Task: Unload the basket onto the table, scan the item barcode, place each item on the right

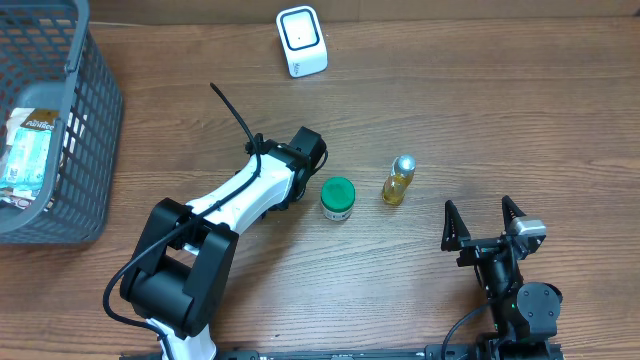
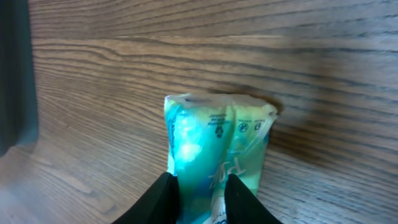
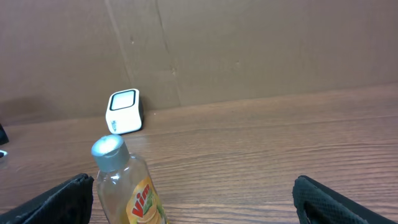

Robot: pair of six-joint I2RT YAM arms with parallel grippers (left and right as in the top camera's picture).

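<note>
Green glossy plastic packet (image 2: 217, 134), straddled by left claw (image 2: 199, 182) — grip unclear, right claw (image 3: 193, 185) splayed wide

Black-and-white left arm (image 1: 240, 195), black fingers (image 2: 160, 198)

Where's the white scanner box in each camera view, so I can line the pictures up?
Overhead: the white scanner sits top centre.
Left wrist: not in it.
Right wrist: the scanner stands left of centre, against the brown wall.
Shared landmark: the silver-capped bottle, in overhead and right wrist.

Teal packet (image 2: 214, 146) on wood table (image 2: 186, 56), flanked by left pincer (image 2: 199, 182).
</note>
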